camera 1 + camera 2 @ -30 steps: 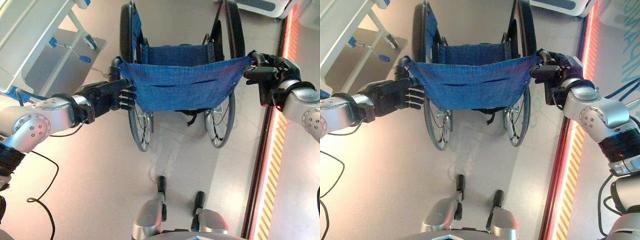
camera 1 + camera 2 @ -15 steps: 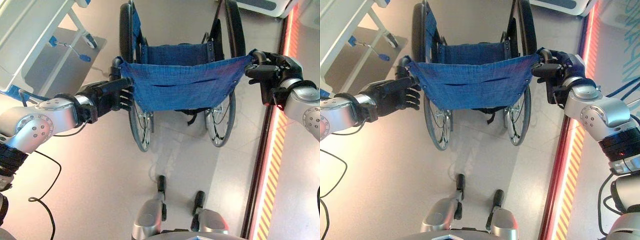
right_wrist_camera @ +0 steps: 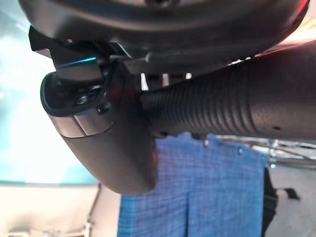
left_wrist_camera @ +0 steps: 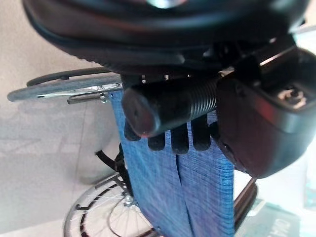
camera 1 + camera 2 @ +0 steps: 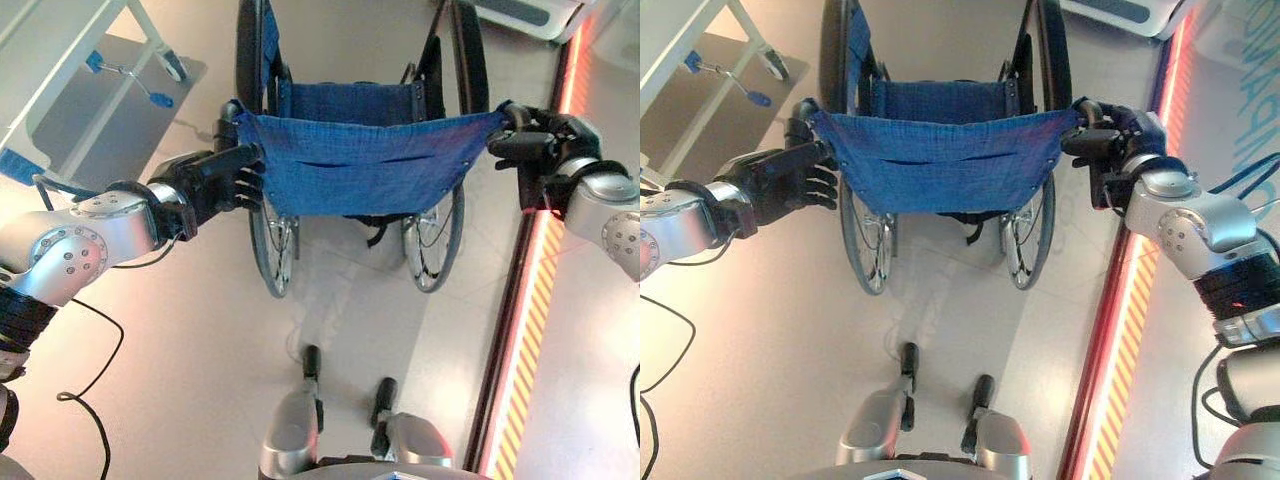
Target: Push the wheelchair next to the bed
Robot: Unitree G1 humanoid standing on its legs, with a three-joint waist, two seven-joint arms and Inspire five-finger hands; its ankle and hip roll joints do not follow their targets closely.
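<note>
Left wrist view shows left hand (image 4: 256, 118) gripping wheelchair handle (image 4: 168, 106).

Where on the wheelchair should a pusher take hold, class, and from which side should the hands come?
Grip the two black ribbed push handles at the top corners of the blue backrest of the wheelchair, coming from behind. They point back toward the robot, one at each side. The left hand and right hand are each curled round one.

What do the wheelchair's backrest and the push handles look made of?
Backrest: blue woven fabric, matte, slack, with a visible weave and stitched seams. Left push handle: black ribbed grip, probably rubber or soft plastic. Right push handle: same ridged black look, inside the right robot hand.
</note>
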